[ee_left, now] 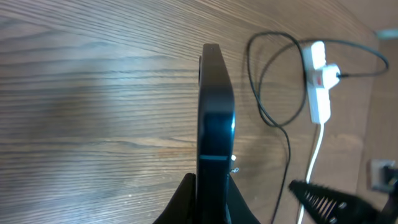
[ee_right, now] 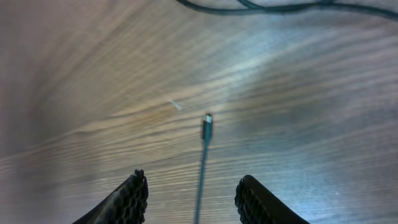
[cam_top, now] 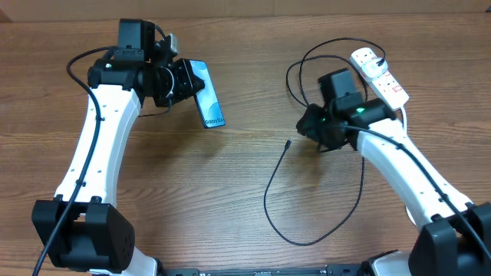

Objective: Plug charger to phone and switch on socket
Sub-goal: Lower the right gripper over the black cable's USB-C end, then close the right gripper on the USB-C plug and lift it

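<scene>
The left gripper (ee_left: 213, 202) has its black jaws pressed onto the phone (cam_top: 209, 98), a slim rectangular slab with a light blue-white screen and dark lettering near its far end. The jaws pinch it at one end, and the rest juts out ahead of them, seen edge-on in the left wrist view over the brown wood-grain table (cam_top: 192, 184).

Further right, the charger (cam_top: 270, 203), a long thin black cable, lies in loose curves on the table. Its tiny black connector tip (ee_right: 207, 127) rests just ahead of the right gripper (ee_right: 196, 196), on the midline between the jaws, and the cable runs back through the gap. Those jaws stand spread, with a ribbed black finger (ee_right: 132, 198) on either side of the cable and neither touching it.

Behind the right gripper's jaws, back past its wrist, lies the socket (cam_top: 380, 74), a white oblong plastic power strip with red markings. The black cable loops up to it, well apart from the jaws.
</scene>
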